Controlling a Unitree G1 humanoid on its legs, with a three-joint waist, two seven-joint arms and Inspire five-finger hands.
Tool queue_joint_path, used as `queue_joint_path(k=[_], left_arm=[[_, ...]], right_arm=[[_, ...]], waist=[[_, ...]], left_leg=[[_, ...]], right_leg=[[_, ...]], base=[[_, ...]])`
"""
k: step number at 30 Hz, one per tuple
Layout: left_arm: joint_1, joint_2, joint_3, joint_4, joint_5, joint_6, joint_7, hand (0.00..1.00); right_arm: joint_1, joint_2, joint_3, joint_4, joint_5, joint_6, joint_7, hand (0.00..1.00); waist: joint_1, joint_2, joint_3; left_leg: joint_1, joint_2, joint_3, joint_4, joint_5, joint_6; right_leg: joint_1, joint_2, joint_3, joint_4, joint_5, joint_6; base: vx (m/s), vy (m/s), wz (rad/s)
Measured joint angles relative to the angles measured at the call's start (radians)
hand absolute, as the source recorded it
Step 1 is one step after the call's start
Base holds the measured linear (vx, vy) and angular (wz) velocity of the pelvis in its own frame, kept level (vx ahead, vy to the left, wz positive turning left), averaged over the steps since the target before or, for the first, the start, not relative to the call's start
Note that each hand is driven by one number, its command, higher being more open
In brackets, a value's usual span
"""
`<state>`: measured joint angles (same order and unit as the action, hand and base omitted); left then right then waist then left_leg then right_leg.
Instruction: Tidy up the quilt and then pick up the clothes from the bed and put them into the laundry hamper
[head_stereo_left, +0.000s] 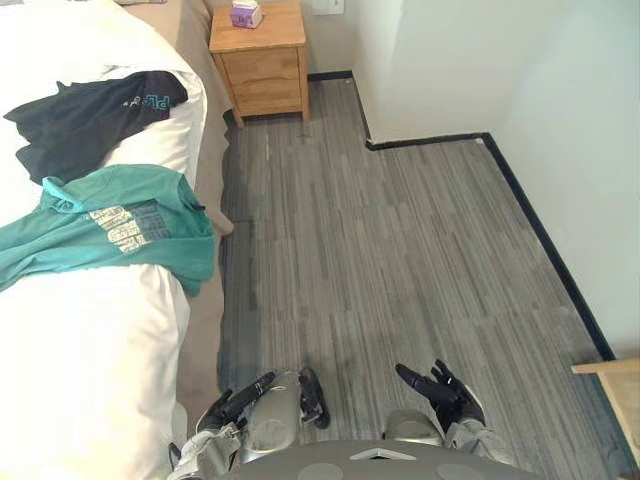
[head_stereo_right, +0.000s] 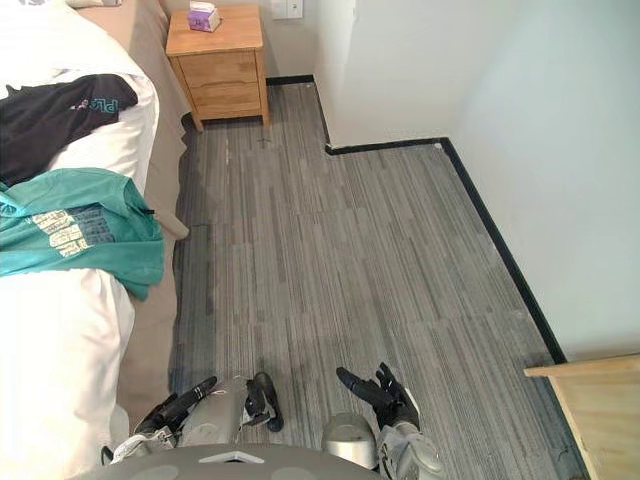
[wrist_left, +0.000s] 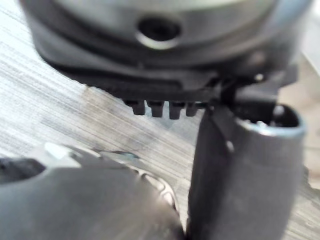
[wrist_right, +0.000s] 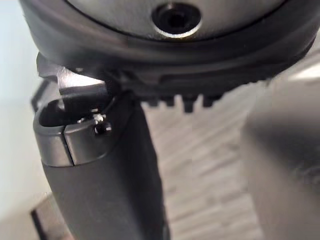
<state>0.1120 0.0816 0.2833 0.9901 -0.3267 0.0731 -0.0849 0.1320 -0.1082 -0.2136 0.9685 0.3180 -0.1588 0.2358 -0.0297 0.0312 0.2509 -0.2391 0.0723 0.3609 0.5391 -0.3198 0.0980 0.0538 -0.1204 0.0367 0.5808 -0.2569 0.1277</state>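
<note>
A teal T-shirt (head_stereo_left: 110, 225) lies spread across the white quilt (head_stereo_left: 80, 350) on the bed at the left, its hem hanging over the bed's edge. Farther up the bed lies a black garment (head_stereo_left: 90, 120) with teal print. My left hand (head_stereo_left: 245, 395) hangs low beside the bed's near corner, fingers relaxed and holding nothing. My right hand (head_stereo_left: 440, 388) hangs low over the floor, fingers straight and spread, also holding nothing. In the left wrist view the thumb (wrist_left: 240, 170) stands out over the grey floor. Both hands are well short of the clothes.
A wooden nightstand (head_stereo_left: 260, 60) with a small tissue box (head_stereo_left: 245, 14) stands at the bed's head. Grey plank floor (head_stereo_left: 400, 250) runs along the bed. White walls with a black skirting (head_stereo_left: 545, 235) close the right side. A wooden furniture corner (head_stereo_left: 612, 380) juts in at lower right.
</note>
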Motion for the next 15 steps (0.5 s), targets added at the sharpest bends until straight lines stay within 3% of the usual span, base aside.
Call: queue_joint_path(k=[1, 2, 5, 7, 8, 10, 12, 14, 15], left_arm=[[-0.001, 0.018, -0.019, 0.008, 0.026, 0.006, -0.009, 1.0], [-0.008, 0.038, -0.053, 0.024, 0.039, 0.015, -0.014, 1.0], [-0.015, 0.052, -0.118, 0.051, 0.095, 0.012, -0.011, 1.0], [-0.025, 0.057, -0.154, 0.051, 0.102, 0.01, -0.011, 1.0], [-0.046, 0.06, -0.171, 0.048, 0.102, 0.009, -0.012, 1.0], [-0.075, 0.056, -0.182, 0.033, 0.101, 0.01, -0.014, 1.0], [-0.084, 0.029, -0.178, 0.013, 0.102, 0.013, -0.014, 1.0], [-0.063, 0.006, -0.151, 0.01, 0.103, 0.016, -0.01, 1.0], [-0.046, 0.003, -0.117, -0.003, 0.103, 0.025, -0.014, 1.0]], right_arm=[[-0.009, 0.009, 0.0, 0.011, -0.001, 0.004, -0.001, 1.0], [-0.02, 0.017, 0.0, 0.012, -0.031, 0.006, 0.002, 1.0], [-0.029, 0.003, -0.001, 0.015, -0.04, 0.008, 0.007, 1.0], [-0.042, -0.004, 0.0, 0.015, -0.036, 0.006, 0.009, 1.0], [-0.052, -0.004, 0.0, 0.013, -0.025, 0.005, 0.01, 1.0], [-0.055, -0.001, 0.011, 0.008, 0.005, 0.001, 0.012, 1.0], [-0.041, 0.013, 0.012, -0.006, 0.033, -0.005, 0.015, 1.0], [-0.004, 0.028, 0.014, -0.026, 0.047, -0.024, 0.015, 1.0], [0.033, 0.044, 0.033, -0.047, 0.048, -0.043, 0.015, 1.0]], waist=[[-0.002, -0.02, -0.012], [-0.006, -0.041, -0.018], [-0.016, -0.024, -0.01], [-0.017, -0.006, -0.002], [-0.022, 0.003, 0.002], [-0.027, 0.01, 0.01], [-0.031, -0.004, 0.019], [-0.032, -0.028, 0.024], [-0.035, -0.057, 0.014]], left_leg=[[0.013, -0.031, 0.006, -0.03, -0.003, 0.005], [0.062, -0.077, 0.017, -0.094, 0.006, -0.005], [0.212, -0.112, 0.025, -0.213, 0.035, 0.013], [0.289, -0.106, 0.013, -0.269, 0.042, 0.001], [0.309, -0.093, -0.006, -0.289, 0.046, -0.011], [0.327, -0.081, -0.027, -0.317, 0.047, -0.018], [0.378, -0.082, -0.056, -0.36, 0.037, -0.035], [0.436, -0.093, -0.08, -0.36, 0.014, -0.074], [0.478, -0.104, -0.112, -0.347, -0.011, -0.113]], right_leg=[[-0.038, -0.012, 0.013, 0.12, 0.038, 0.063], [-0.107, -0.046, 0.002, 0.332, 0.077, 0.082], [-0.166, -0.086, -0.094, 0.456, 0.044, 0.017], [-0.208, -0.054, -0.169, 0.354, 0.005, -0.033], [-0.237, -0.012, -0.221, 0.202, -0.014, -0.053], [-0.29, 0.056, -0.251, -0.059, -0.006, -0.056], [-0.35, 0.102, -0.22, -0.326, 0.134, -0.081], [-0.36, 0.105, -0.192, -0.373, 0.234, -0.096], [-0.358, 0.094, -0.188, -0.325, 0.314, -0.155]], base=[[0.37, 0.129, -0.14], [0.36, 0.129, -0.15], [0.39, 0.136, -0.13], [0.38, 0.093, -0.04], [0.24, 0.026, 0.25], [0.26, -0.004, 0.38], [0.39, -0.059, 0.44], [0.38, -0.139, 0.61], [0.43, -0.205, 0.78]])
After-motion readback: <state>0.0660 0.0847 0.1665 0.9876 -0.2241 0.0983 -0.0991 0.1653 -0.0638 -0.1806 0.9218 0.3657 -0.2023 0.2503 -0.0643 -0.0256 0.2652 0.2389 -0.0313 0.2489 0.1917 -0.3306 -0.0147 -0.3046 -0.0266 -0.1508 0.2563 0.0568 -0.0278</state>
